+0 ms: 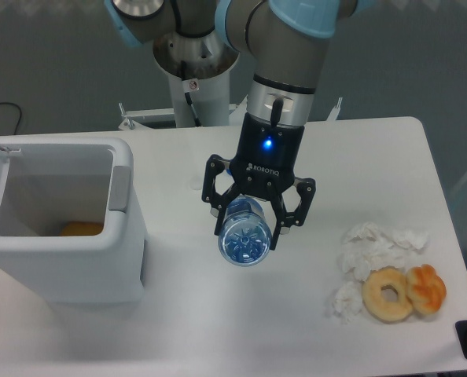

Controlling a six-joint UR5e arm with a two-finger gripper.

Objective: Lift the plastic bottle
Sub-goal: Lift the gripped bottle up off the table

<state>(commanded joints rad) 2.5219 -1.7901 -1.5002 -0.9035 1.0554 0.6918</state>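
The plastic bottle (244, 237) is clear and blue-tinted, and its ribbed round base faces the camera. My gripper (251, 222) is shut on the plastic bottle and holds it lifted above the white table (218, 330), near the middle. The black fingers (218, 220) clamp the bottle's body from both sides. The bottle's neck and label are hidden behind the gripper and the arm.
A white open bin (56, 216) stands at the left with an orange thing (81, 229) inside. Crumpled white tissue (375, 243), a doughnut (388, 294) and an orange pastry (427, 287) lie at the right front. A small clear disc (197, 183) lies behind the gripper.
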